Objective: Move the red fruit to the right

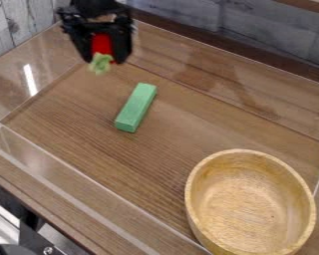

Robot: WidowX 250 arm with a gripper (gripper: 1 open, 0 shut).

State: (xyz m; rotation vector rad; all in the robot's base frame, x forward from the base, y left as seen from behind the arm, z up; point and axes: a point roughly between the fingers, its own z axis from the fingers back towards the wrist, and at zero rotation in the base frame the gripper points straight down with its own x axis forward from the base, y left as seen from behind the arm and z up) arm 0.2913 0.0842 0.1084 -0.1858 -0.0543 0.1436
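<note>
The red fruit is a small glossy red toy with a green leafy end hanging down. My gripper is shut on it and holds it in the air above the back left of the wooden table, up and left of the green block. The black fingers flank the fruit on both sides. The fruit's upper part is hidden between them.
The flat green block lies on the table near the middle. A round wooden bowl sits at the front right. Low clear walls ring the table.
</note>
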